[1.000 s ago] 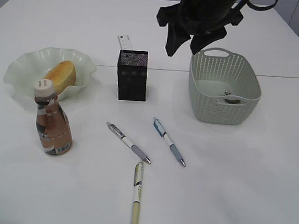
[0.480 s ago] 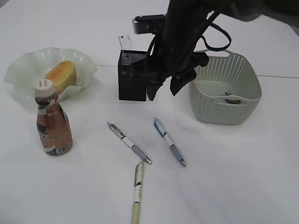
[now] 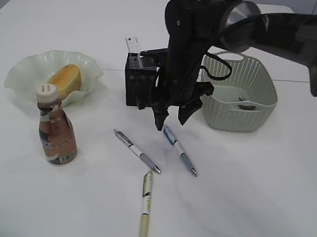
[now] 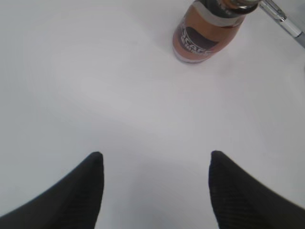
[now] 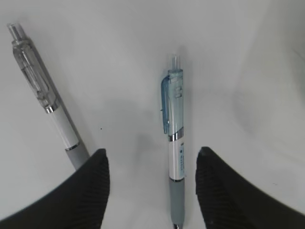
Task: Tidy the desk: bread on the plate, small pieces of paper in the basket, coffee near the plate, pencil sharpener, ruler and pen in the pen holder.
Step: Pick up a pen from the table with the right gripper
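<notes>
Your right tool hangs released, jaws astride the blue pen mid-counter; keep the barrel centred, lower straight, clench just above the grip.

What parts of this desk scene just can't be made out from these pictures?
- Basket contents: small dark scraps in the exterior view, too small to identify.
- Pen holder: its right side is hidden behind the right gripper; the white item sticking out is too small to name.
- Coffee bottle: top cut off by the left wrist view's edge.
- Blue pen: tip cut off at the right wrist view's bottom edge.
</notes>
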Motion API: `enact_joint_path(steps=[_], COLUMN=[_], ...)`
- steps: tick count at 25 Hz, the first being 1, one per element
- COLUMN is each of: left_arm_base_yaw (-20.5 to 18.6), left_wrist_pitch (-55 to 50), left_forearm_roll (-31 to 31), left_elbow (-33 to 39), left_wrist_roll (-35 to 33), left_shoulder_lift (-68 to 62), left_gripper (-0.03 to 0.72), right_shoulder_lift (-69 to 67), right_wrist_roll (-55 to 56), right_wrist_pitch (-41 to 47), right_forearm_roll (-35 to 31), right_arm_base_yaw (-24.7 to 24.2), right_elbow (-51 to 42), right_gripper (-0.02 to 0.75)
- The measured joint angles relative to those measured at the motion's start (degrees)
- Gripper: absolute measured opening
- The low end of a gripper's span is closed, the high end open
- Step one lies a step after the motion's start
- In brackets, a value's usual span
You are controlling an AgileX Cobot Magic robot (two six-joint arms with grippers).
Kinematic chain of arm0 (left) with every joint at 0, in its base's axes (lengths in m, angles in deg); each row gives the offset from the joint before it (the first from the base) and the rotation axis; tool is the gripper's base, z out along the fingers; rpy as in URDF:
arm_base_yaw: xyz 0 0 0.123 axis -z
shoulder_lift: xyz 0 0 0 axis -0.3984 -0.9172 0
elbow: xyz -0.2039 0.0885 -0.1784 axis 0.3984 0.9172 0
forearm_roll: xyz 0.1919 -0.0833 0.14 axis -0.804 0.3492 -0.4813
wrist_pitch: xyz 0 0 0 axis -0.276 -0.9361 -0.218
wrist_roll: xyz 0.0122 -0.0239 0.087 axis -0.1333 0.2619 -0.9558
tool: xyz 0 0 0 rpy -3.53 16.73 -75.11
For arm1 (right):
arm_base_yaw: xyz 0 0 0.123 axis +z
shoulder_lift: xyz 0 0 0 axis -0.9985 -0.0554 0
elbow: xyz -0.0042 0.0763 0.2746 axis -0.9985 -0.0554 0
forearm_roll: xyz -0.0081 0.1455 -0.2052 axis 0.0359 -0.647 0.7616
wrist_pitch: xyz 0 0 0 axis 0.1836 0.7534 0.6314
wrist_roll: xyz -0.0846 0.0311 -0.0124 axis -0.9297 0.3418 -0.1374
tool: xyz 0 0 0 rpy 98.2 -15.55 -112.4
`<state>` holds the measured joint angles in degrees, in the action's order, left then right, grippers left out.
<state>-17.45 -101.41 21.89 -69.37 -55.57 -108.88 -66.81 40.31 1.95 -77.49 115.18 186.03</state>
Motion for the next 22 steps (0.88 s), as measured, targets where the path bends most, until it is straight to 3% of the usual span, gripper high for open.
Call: enact_joint_path(steps=[22], left_arm_base_yaw=[0.0], left_wrist_pitch=[1.33], left_forearm_roll=[0.0], left_elbow=[0.0], left_wrist_roll=[0.0], left_shoulder_lift=[0.0], left_gripper=[0.505], right_shoulder_lift=[-6.03], right_wrist_roll=[1.92], right_wrist_pitch=[-0.56], right_forearm_roll=[2.23], right_arm_base_yaw=[-0.19], right_elbow=[1.33], right_gripper=[0.404])
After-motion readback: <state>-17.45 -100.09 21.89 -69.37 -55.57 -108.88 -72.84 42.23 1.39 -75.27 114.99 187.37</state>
